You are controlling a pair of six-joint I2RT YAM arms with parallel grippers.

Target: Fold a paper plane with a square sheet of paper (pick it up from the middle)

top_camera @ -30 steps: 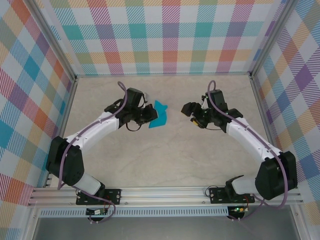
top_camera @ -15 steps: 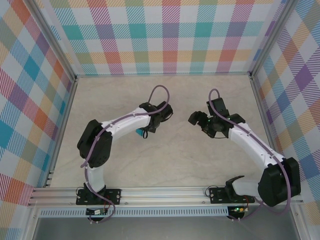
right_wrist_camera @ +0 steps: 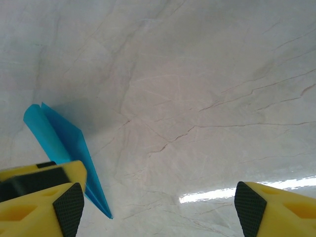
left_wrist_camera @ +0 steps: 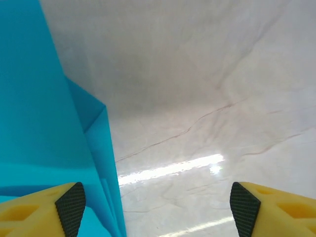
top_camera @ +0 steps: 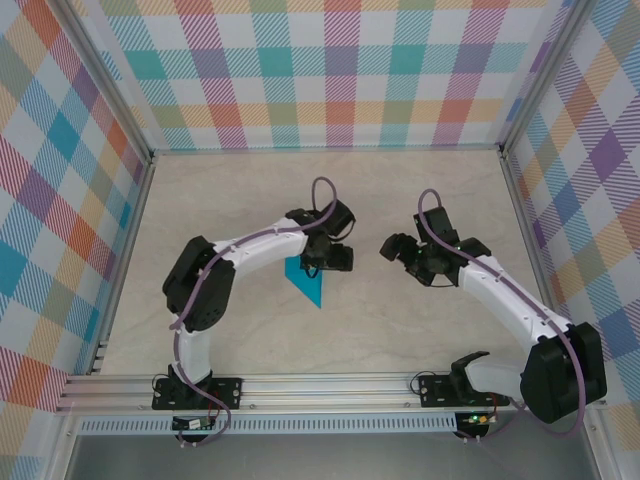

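The plane (top_camera: 306, 282) looks finished and lies flat on the table (top_camera: 420, 190), mid-table, nose pointing near and slightly right. To my eye the step now is getting clear of it, so the left gripper (top_camera: 335, 258) should rise straight up, not sideways, or a finger may drag the paper. Its jaws are spread. In its wrist view the plane sits under and beside one pad (left_wrist_camera: 70, 207), with bare table in the gap. The right gripper (top_camera: 397, 247), also spread wide, hangs apart to the right.
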